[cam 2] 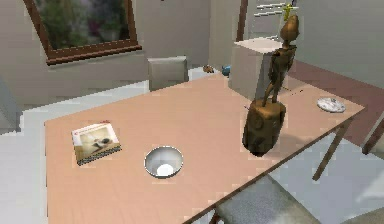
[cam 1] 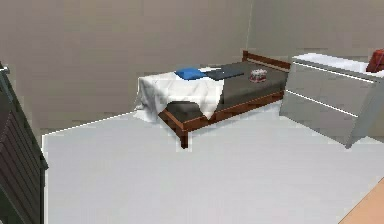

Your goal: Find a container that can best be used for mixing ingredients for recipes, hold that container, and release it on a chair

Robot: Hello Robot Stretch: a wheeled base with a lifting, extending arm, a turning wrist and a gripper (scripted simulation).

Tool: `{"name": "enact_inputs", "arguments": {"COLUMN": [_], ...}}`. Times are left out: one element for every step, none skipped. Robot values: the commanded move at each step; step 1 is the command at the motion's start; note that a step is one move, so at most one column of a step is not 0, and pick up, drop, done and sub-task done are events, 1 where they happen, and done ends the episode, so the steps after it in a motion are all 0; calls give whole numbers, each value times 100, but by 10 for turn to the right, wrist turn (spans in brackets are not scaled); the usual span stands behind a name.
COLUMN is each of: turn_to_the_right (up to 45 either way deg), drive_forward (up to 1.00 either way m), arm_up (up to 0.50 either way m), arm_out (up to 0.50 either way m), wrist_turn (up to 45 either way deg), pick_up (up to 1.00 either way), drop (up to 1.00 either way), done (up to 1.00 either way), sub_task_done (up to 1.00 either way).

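A round metal bowl (cam 2: 163, 162) with a pale inside stands on the wooden table (cam 2: 200, 115), near the middle of its width in the arm side view. A grey chair (cam 2: 167, 71) is pushed in at the table's far side, and just its backrest rises above the tabletop.
On the table also lie a book (cam 2: 96, 142), a tall brown statue (cam 2: 267, 110) and a small plate (cam 2: 331, 104). A white box (cam 2: 256, 64) stands right of centre, behind the statue. The forward view holds a bed (cam 1: 215, 90), a white dresser (cam 1: 335, 95) and open grey floor.
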Motion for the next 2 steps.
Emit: {"name": "enact_inputs", "arguments": {"turn_to_the_right": [0,0], "drive_forward": [0,0], "arm_up": [50,38], "arm_out": [0,0], "wrist_turn": [0,0], "pick_up": [0,0], "drop": [0,0], "done": [0,0], "sub_task_done": [0,0]}}
